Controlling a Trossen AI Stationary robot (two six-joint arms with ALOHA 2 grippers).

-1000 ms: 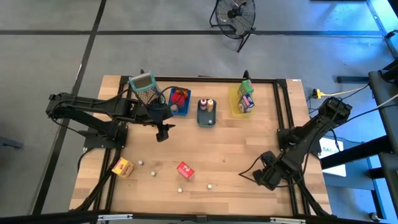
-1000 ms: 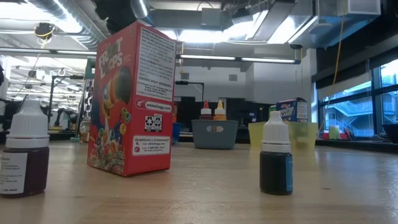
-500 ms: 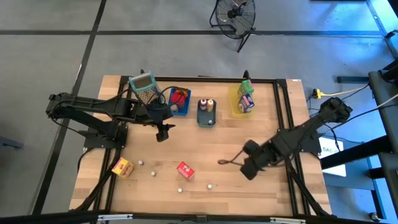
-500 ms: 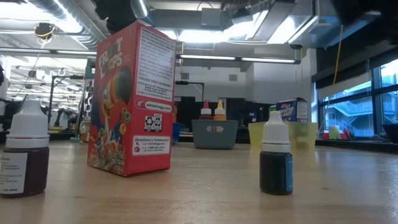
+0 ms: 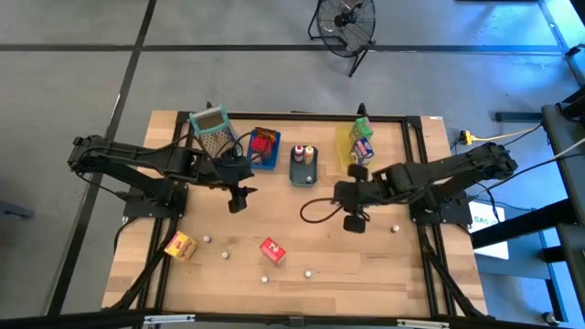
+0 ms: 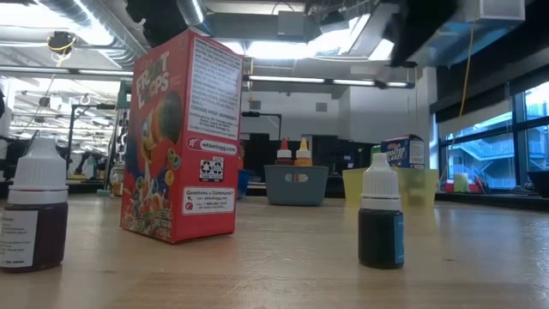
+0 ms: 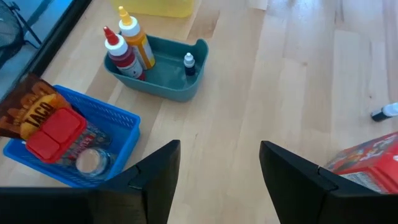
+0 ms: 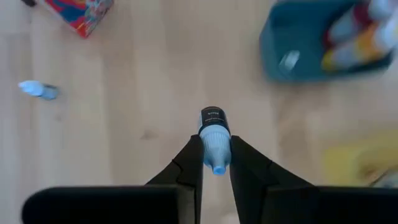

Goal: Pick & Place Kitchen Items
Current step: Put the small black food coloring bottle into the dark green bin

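Wooden table (image 5: 347,256) on grey floor (image 5: 73,73)

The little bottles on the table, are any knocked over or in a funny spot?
One small bottle stands upright near the red cereal box, not knocked over. Another bottle is up off the table, pinched in the right pincer. No spill shows.

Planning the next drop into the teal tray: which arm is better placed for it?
Right, probably. The right gripper already grips a small bottle and hovers near the teal tray. The left gripper is open and empty.
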